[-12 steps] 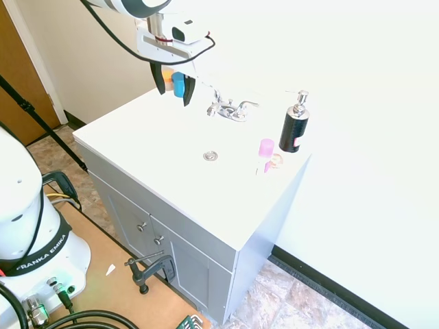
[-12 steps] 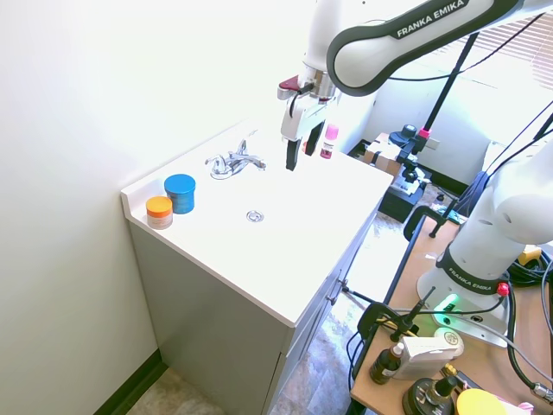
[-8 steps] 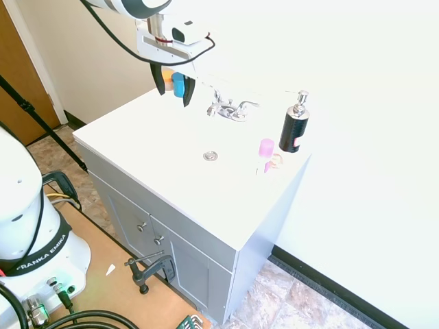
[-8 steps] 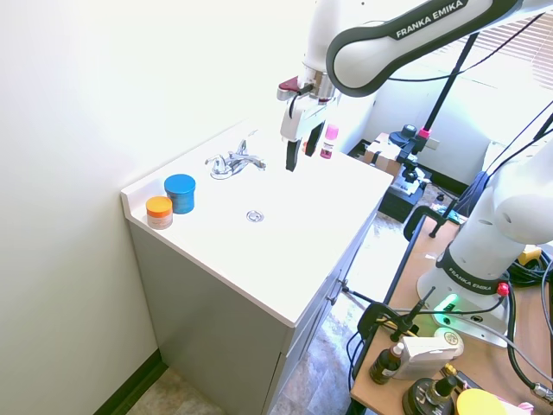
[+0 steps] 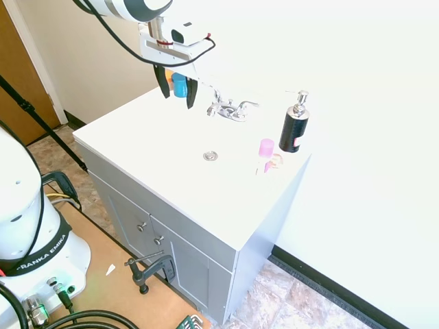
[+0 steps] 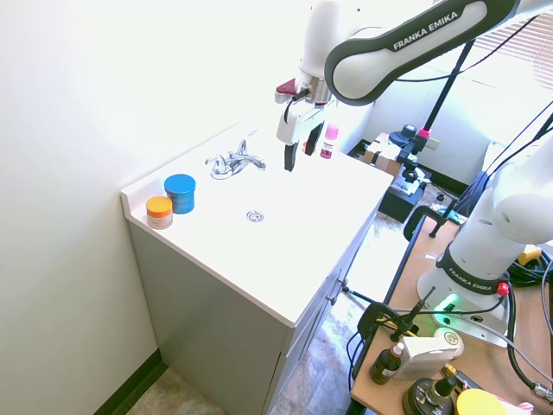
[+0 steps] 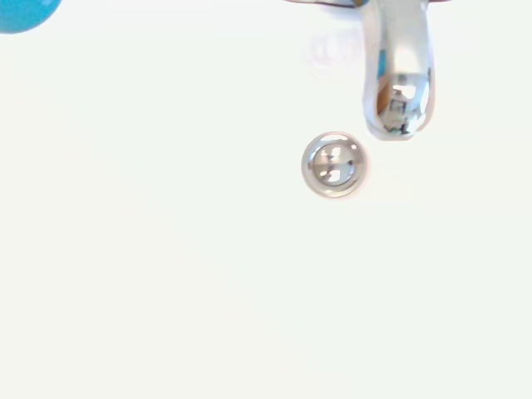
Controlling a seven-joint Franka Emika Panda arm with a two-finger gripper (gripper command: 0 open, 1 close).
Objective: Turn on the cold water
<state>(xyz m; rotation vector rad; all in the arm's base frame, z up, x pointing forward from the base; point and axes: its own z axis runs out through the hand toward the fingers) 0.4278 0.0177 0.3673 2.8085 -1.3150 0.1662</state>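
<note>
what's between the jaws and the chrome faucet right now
Nothing. In the second exterior view, the open gripper hangs above the white basin, just beside the small chrome two-lever faucet, with only bare air between.

The Franka arm [image 6: 406, 39] is glossy white with dark grey joint bands, and "FRANKA EMIKA" is printed in white on those bands. A black cable loops along its upper links. Its white gripper [image 5: 176, 86] housing carries two black fingers [image 5: 191, 93] and a small red mark.

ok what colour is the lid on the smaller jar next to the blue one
Orange. The small jar sits beside the blue jar, clearest in the second exterior view.
</note>
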